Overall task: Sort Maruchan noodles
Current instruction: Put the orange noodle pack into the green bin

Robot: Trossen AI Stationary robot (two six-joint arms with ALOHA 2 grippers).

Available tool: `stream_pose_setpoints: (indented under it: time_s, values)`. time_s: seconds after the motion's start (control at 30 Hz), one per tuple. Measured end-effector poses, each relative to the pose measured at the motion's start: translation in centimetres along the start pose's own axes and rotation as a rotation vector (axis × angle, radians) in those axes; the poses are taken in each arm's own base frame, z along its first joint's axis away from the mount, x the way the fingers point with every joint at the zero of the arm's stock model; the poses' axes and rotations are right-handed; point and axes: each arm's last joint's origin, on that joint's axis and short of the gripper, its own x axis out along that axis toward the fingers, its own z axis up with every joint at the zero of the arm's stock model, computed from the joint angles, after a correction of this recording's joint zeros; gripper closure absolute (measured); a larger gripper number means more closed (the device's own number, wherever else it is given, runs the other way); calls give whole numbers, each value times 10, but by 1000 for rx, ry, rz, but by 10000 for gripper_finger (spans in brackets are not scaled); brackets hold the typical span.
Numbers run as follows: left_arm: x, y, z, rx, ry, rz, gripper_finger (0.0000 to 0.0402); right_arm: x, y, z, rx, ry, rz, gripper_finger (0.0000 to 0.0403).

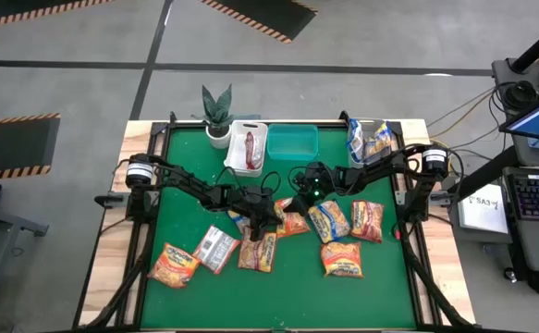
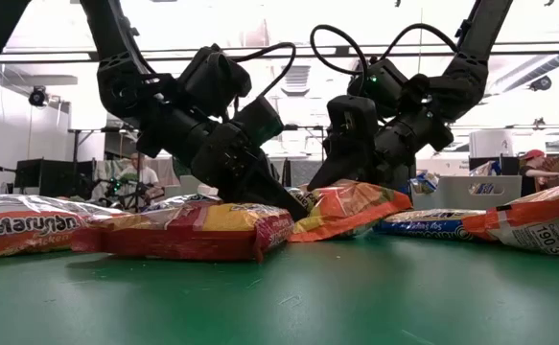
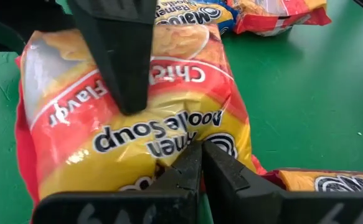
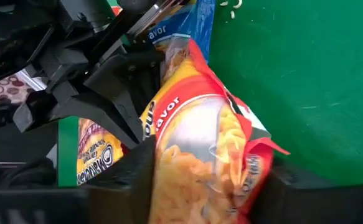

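An orange-yellow noodle packet (image 4: 200, 155) lies near the table's middle (image 1: 290, 220), tilted up among other packets (image 2: 351, 206). My right gripper (image 4: 206, 186) reaches in from the right (image 1: 292, 205) and is closing on this packet. My left gripper (image 3: 201, 155) comes from the left (image 1: 260, 220), shut, with its tips against the same packet (image 2: 293, 203). A blue-marked packet (image 4: 187, 31) lies just beyond. My left gripper has its shut fingertips (image 3: 190, 165) on the packet's printed face (image 3: 187, 134), near one long edge. It slants down from the table's left. My right gripper has the packet's end by the red crimped edge (image 4: 256, 155) between its two fingers, filling the gap. One finger (image 3: 122, 62) lies on the printed face; the other is behind the packet. It slants down from the right, and that end is raised off the table.
Loose packets lie around: front left (image 1: 174, 264), (image 1: 215, 248), (image 1: 257, 252), and to the right (image 1: 329, 220), (image 1: 366, 220), (image 1: 343, 259). At the far edge stand a white bin (image 1: 237, 153) with one packet, a teal bin (image 1: 292, 141), a grey bin (image 1: 389, 139) and a potted plant (image 1: 217, 111).
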Motion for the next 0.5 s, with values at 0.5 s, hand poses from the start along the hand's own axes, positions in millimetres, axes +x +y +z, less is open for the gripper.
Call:
stream_pose_setpoints:
  time_s: [0.5]
  values:
    - [-34, -2, 27, 67, -33, 80, 401, -14, 13, 9, -98, -54, 19, 316]
